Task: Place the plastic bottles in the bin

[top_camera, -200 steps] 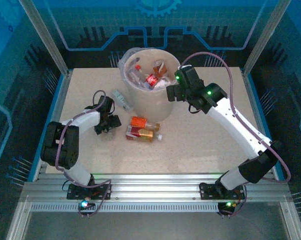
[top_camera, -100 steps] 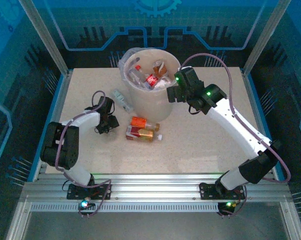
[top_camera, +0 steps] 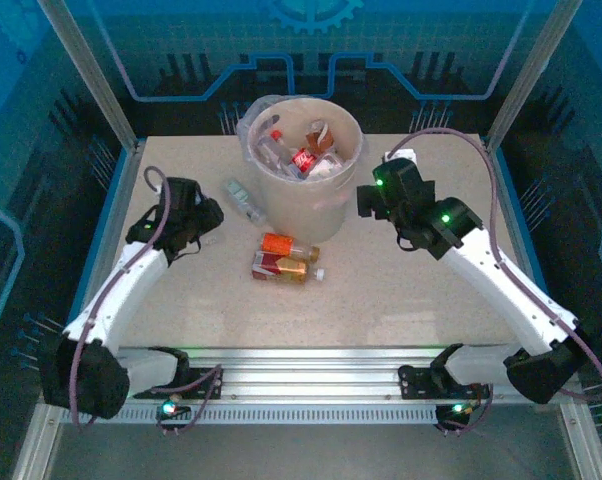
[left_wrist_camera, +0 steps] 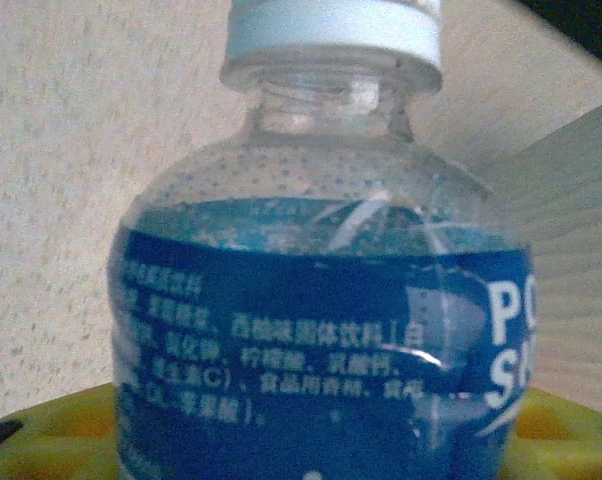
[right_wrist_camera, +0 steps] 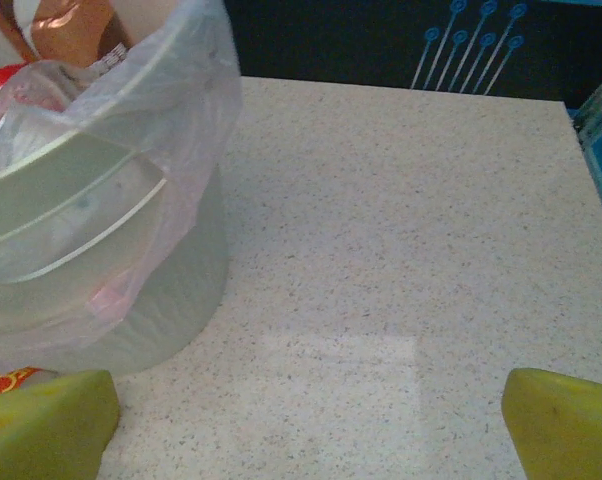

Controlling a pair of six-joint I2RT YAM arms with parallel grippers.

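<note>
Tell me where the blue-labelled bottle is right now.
The blue-labelled bottle sits between the left gripper's yellow fingers in the left wrist view, white cap up, above the table's left side, left of the bin.

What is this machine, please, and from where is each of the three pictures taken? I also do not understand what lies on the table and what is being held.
These are two white robot arms bolted at the near edge of a table. The wide picture comes from a fixed camera above and behind them. The other two come from small cameras on the wrists.

At the back stands a round bin with a clear liner, already holding several bottles. On the table in front lie an orange-labelled bottle and a red-labelled one; a clear bottle lies left of the bin.

The left tool grips a blue-labelled bottle with a white cap, close up in its wrist camera. The right tool is open and empty; its yellow fingers frame bare table beside the bin.
</note>
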